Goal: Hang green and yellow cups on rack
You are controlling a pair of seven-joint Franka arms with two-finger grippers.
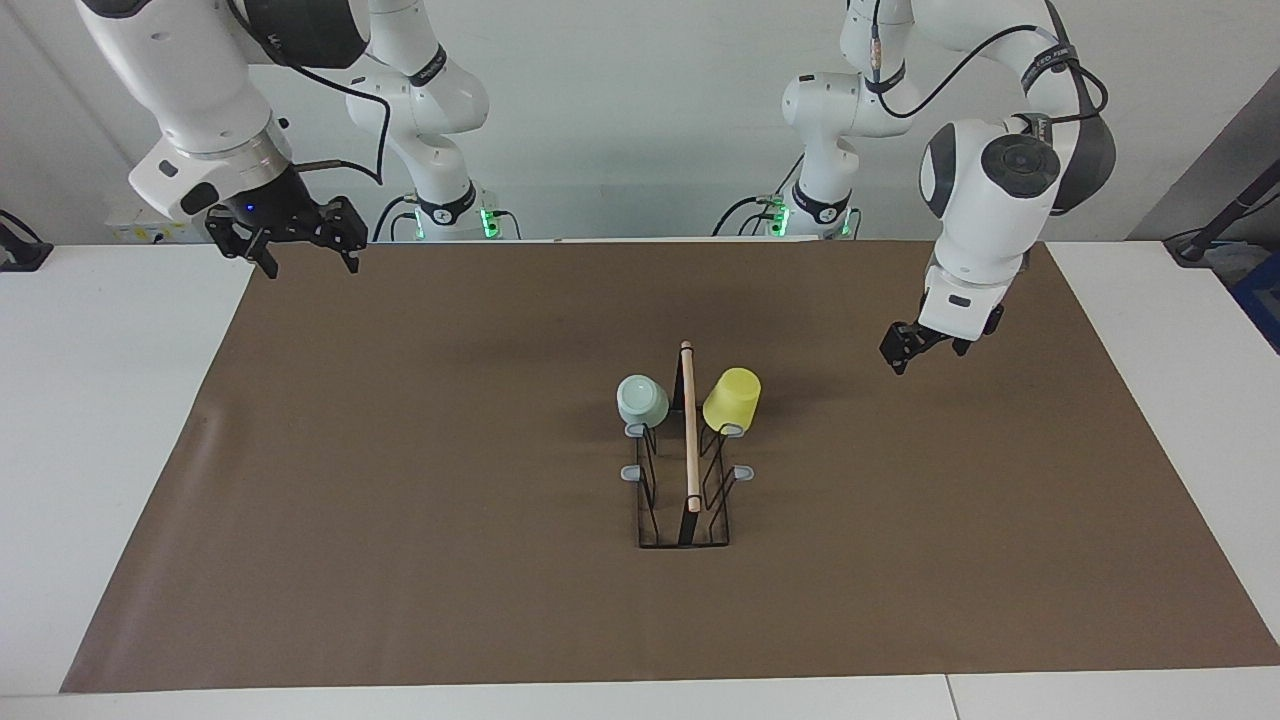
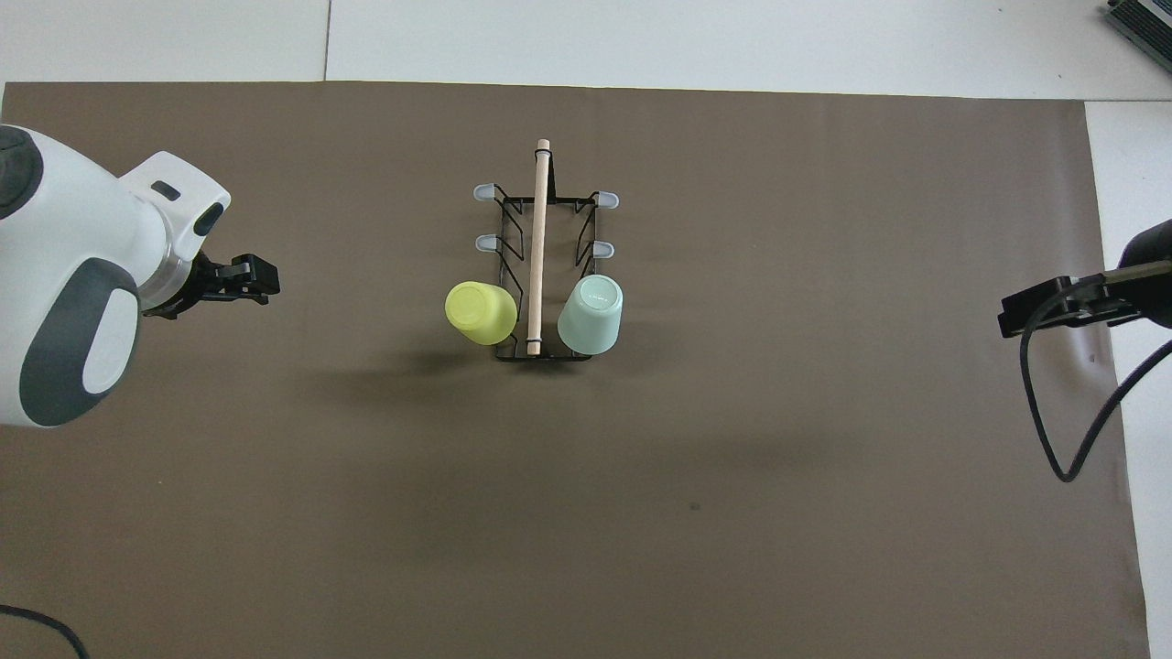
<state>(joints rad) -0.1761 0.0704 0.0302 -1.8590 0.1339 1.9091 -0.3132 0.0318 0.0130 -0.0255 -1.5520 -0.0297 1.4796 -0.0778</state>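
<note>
Cups both hang on the black wire rack with its light wooden rod handle, which stands mid-way on the brown mat covering the tabletop. The pale mint green plastic cup sits upside down on the prong of the rack nearest my bases, on the side toward my right arm's end. The bright yellow plastic cup hangs tilted on the matching prong toward my left arm's end. The rack's other grey-tipped prongs are bare. My left jaws hover spread over the mat, well apart from the rack. My right jaws hang spread and empty over the mat's edge, well apart from the rack too.
</note>
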